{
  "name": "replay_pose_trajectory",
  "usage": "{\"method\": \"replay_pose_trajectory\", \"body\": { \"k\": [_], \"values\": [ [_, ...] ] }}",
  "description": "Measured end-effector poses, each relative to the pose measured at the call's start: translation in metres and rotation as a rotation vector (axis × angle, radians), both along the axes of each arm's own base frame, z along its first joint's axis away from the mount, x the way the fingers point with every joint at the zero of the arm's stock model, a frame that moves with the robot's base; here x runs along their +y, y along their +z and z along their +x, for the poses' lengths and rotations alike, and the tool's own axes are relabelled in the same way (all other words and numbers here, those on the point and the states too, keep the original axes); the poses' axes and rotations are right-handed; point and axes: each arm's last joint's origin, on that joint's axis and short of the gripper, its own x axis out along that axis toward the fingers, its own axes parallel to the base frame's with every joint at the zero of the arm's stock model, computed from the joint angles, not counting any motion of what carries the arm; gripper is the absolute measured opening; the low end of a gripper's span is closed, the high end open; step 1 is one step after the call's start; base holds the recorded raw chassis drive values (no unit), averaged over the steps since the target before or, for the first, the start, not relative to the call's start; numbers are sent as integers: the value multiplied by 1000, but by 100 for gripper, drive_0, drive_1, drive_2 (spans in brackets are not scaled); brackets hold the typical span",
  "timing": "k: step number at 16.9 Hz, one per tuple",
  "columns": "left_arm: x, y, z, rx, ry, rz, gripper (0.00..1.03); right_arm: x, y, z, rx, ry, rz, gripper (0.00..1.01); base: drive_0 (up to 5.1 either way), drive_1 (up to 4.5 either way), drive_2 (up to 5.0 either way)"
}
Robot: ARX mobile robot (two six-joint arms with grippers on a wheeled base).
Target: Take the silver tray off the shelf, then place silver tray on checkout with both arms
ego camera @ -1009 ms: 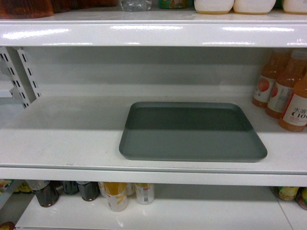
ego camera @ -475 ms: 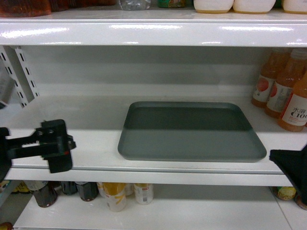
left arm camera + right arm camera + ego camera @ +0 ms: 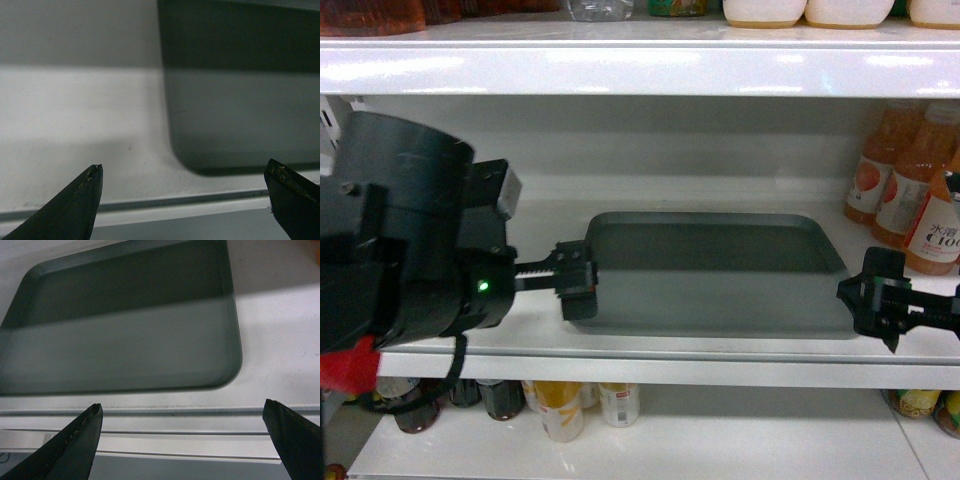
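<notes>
Silver tray [image 3: 715, 272] lying flat on the shelf [image 3: 450, 290], centre of the head frame, front edge near the shelf lip. Left gripper [image 3: 575, 281] sitting at centre-left, in front of the tray's left front corner; fingers spread wide, nothing between them. Right gripper [image 3: 880, 297] hanging at lower right, off the tray's right front corner, fingers likewise apart. Orange juice bottles [image 3: 910, 190] standing at far right.

You can read only one label: the orange juice bottle with the white label [image 3: 934, 235], just above and behind the right gripper [image 3: 876, 300], shows "C100" under the Chinese characters 水溶. Nothing else is legible.
</notes>
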Motion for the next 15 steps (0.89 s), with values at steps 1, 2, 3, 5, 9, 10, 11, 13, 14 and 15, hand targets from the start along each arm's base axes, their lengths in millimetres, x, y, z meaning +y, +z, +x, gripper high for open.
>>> {"method": "replay_pose_trajectory", "body": {
  "k": [1, 2, 3, 5, 9, 10, 11, 13, 14, 15],
  "values": [
    [-7, -2, 12, 5, -7, 4, 98, 0, -3, 12, 13, -6, -2, 98, 0, 0, 0],
    [-11, -3, 17, 12, -13, 9, 98, -1, -5, 18, 17, -8, -3, 98, 0, 0, 0],
    [-14, -8, 23, 26, -17, 18, 98, -1, -6, 24, 17, -13, -6, 98, 0, 0, 0],
    [-18, -18, 33, 60, -13, 33, 98, -2, -13, 42, 31, -22, -15, 98, 0, 0, 0],
    [-18, -38, 76, 103, 15, 51, 98, -12, -33, 101, 72, -68, -85, 98, 0, 0, 0],
    [-20, -39, 80, 109, 12, 56, 98, -13, -35, 108, 77, -69, -99, 98, 0, 0, 0],
    [-20, -42, 84, 110, 13, 57, 98, -16, -37, 115, 85, -71, -108, 98, 0, 0, 0],
    [-22, -46, 89, 124, 12, 62, 98, -21, -42, 128, 103, -69, -128, 98, 0, 0, 0],
    [-23, -47, 91, 135, 12, 65, 98, -24, -43, 133, 108, -70, -141, 98, 0, 0, 0],
    [-24, -49, 94, 136, 14, 67, 98, -26, -47, 139, 120, -66, -154, 98, 0, 0, 0]
  ]
}}
